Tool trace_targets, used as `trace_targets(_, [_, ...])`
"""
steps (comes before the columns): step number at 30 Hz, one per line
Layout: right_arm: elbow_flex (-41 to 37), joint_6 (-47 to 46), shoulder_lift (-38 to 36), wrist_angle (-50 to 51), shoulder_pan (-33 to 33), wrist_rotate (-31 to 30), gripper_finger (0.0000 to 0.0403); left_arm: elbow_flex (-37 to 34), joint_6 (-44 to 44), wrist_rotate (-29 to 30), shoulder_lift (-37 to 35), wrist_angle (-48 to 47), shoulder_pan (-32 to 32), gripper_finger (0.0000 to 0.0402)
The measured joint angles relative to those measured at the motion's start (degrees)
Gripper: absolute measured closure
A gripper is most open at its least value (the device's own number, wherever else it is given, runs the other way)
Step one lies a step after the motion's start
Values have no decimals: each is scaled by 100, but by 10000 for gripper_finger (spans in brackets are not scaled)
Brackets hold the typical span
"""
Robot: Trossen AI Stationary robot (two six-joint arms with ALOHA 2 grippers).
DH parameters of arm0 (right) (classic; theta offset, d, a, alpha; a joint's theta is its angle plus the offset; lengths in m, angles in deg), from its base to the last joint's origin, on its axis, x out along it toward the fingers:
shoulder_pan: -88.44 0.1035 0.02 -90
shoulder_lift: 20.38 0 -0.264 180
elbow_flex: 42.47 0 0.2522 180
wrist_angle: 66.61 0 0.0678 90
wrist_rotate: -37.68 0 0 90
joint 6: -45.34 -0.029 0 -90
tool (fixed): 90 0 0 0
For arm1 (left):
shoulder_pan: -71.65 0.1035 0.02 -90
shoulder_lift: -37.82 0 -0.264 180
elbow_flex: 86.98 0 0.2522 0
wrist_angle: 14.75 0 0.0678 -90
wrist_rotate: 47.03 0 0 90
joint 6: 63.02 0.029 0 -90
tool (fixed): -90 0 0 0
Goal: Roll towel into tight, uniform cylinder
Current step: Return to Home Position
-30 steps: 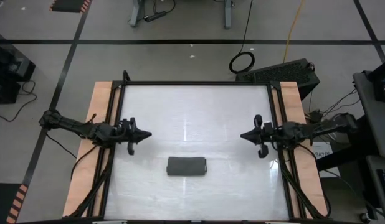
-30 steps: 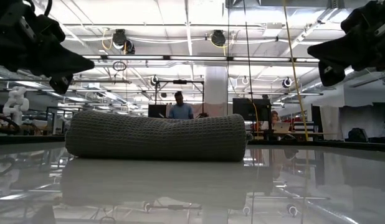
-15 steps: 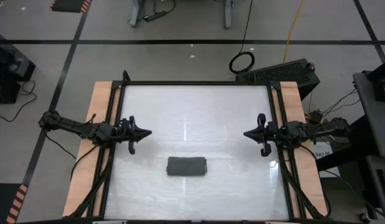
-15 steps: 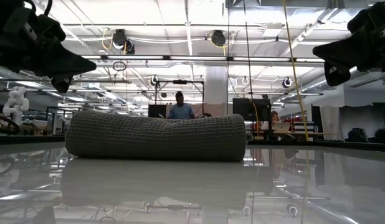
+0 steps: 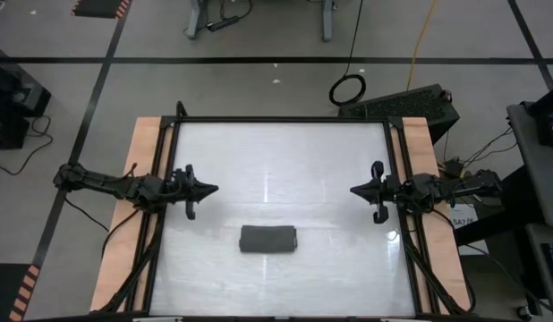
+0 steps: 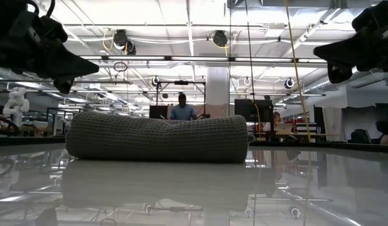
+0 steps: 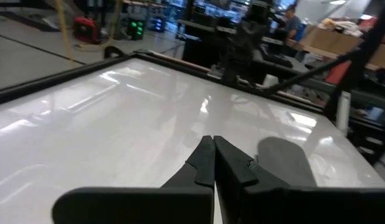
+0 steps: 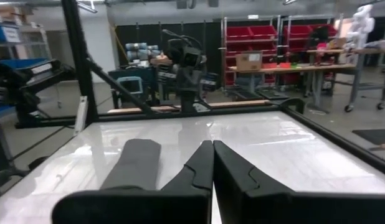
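Towel point(image 5: 267, 239): rolled up, lying alone on the glossy white table point(image 5: 285, 152) in its front-centre part. Nothing touches it.

Axis: in the high view the long axis runs side to side, one end toward the left arm and the other toward the right arm. The low view point(image 6: 158, 137) shows its long side full on. It is a fairly even cylinder, the top line sagging slightly mid-length and both ends rounded. No loose flap shows from this side. I cannot tell where the outer edge sits.

Left end effector point(image 5: 209, 190): well apart from the towel, off toward its left end and behind it, held above the surface. Its own wrist view shows the fingers pressed together, holding nothing point(image 7: 212, 140), with the towel point(image 7: 283, 158) lying off to one side ahead.

Right end effector point(image 5: 355, 190): mirrors this off the towel's right end, also well apart and raised. Fingers are together and empty point(image 8: 212, 144); the towel point(image 8: 135, 163) is visible ahead.

Step, as judged: rolling looks finished, and both arms are pulled clear of the towel, heading for rest. The next move needs only retraction away from the towel, with no further contact. The main risk I judge is the roll loosening by itself.
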Motion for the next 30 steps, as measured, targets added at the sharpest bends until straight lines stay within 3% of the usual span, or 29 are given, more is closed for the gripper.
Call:
trace_targets(9, [0,924,0,-10,0,-114,403,-2,-94,-512,0,-53,0,401])
trace_targets(18, [0,1026,0,-10,0,-114,403,-2,368,-773,0,62,132,401])
trace_targets(30, [0,1026,0,-10,0,-114,403,-2,1028,-1697,-81,124,1021,401])
